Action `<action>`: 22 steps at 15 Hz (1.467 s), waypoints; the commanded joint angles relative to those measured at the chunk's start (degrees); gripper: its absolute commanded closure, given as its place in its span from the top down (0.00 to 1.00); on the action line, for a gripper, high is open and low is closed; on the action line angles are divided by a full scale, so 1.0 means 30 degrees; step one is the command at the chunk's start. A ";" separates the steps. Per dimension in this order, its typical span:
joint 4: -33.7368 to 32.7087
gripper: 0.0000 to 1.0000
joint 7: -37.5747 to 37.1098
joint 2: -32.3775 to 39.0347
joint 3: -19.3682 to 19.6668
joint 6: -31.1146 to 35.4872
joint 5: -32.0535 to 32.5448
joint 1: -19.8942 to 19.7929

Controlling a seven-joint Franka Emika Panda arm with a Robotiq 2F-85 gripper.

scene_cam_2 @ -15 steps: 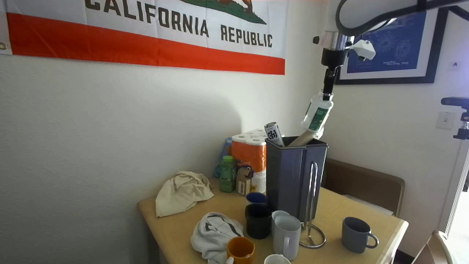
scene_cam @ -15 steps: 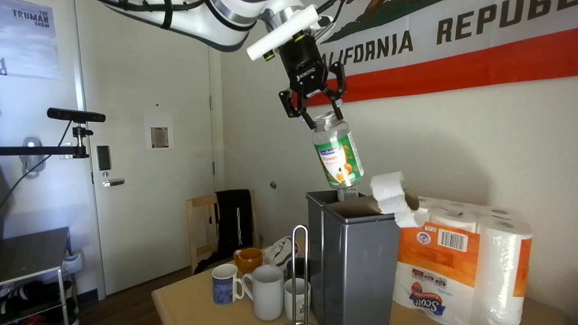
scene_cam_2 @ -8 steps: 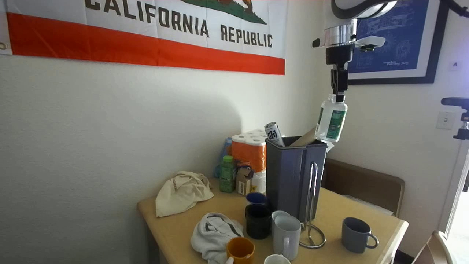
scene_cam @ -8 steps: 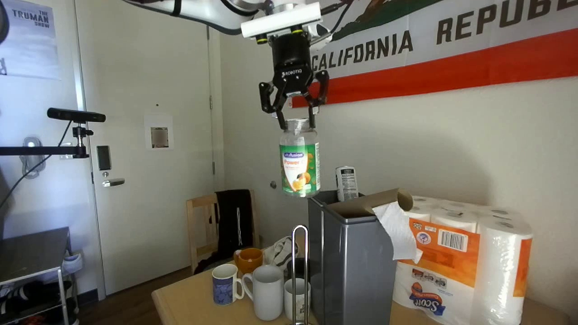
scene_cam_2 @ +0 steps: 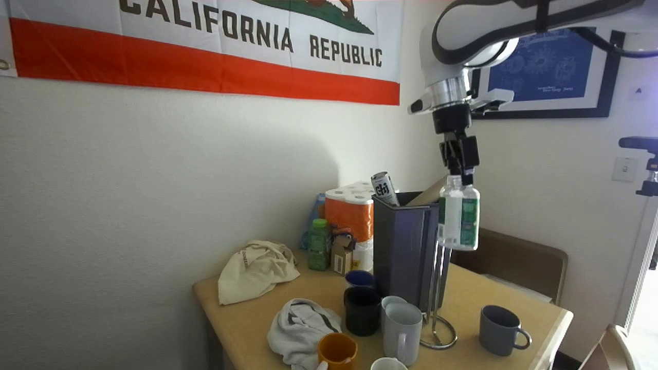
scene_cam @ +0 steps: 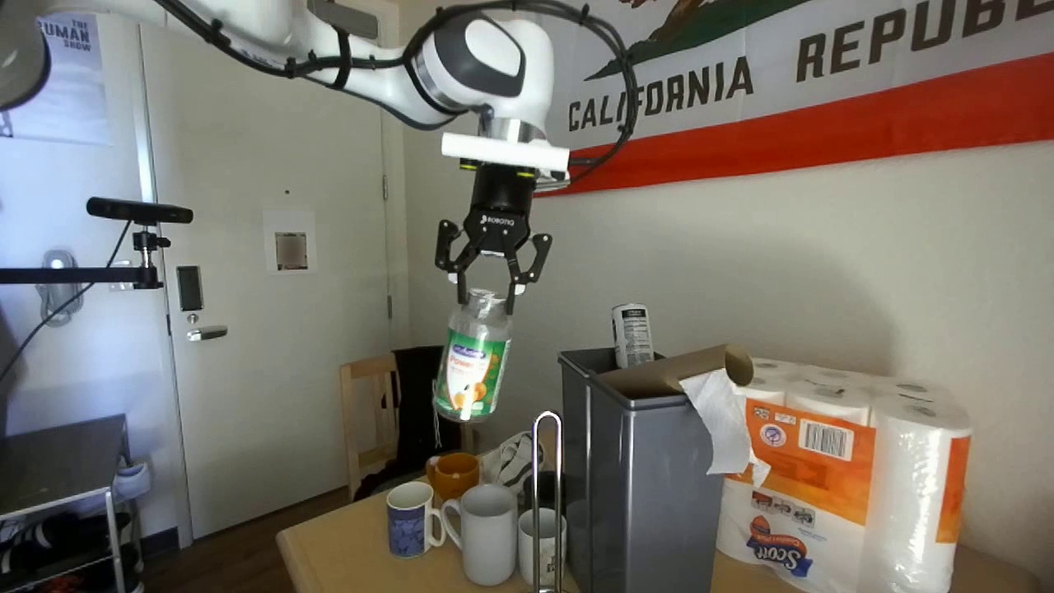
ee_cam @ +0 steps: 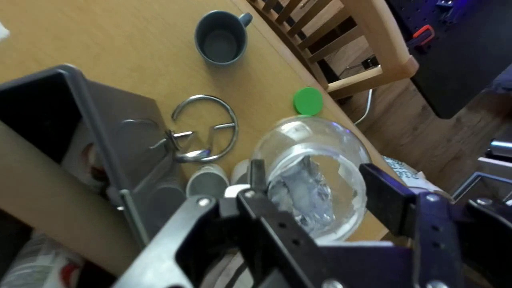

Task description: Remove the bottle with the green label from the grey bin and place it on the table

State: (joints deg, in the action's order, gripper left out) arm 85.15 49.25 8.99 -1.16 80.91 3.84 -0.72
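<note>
Lettering on the bottle (scene_cam: pixel 473 366) is mostly too blurry for us to read, though its label is plainly green. In the wrist view a crumpled silvery thing (ee_cam: pixel 307 193) shows through the mouth, and we can't tell if it's inside or just behind the clear wall. Our gripper (scene_cam: pixel 487 301) has the bottle pinched by the neck, dangling right underneath, up off the table (scene_cam_2: pixel 318 288). Mouth's up toward the wrist, base down; in an exterior view the long axis leans off vertical, base tipped away from the grey bin (scene_cam: pixel 671 502). The bin stands beside the gripper and lower, visibly apart from the bottle, with a cardboard tube (scene_cam: pixel 685 372) and a can (scene_cam: pixel 632 336) poking out. As for what's in the way down below, we've got a wire stand (ee_cam: pixel 235 125), a white mug (scene_cam: pixel 490 535), an orange mug (scene_cam: pixel 455 473), plus a green cap (ee_cam: pixel 308 101) near the table edge.
</note>
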 commanded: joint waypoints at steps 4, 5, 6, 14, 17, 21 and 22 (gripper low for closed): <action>0.7485 0.36 -0.0181 -0.2040 -0.1167 0.4108 -0.1943 0.0768; 0.8587 0.36 -0.0309 -0.2236 -0.1255 0.5123 -0.2022 0.0916; 0.9692 0.36 -0.0523 -0.2469 -0.1360 0.6119 -0.2197 0.1074; 1.7726 0.36 -0.2646 -0.3311 -0.1640 1.6904 -0.2234 0.1903; 1.9319 0.36 -0.3867 -0.3136 -0.1689 2.0112 -0.1159 0.2148; 1.9829 0.36 -0.6888 -0.3262 -0.1629 2.1136 0.2431 0.2321; 1.9715 0.36 -0.7623 -0.3337 -0.1638 2.0972 0.3449 0.2354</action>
State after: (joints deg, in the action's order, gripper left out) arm 142.92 32.47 1.98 -5.93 143.32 7.49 5.96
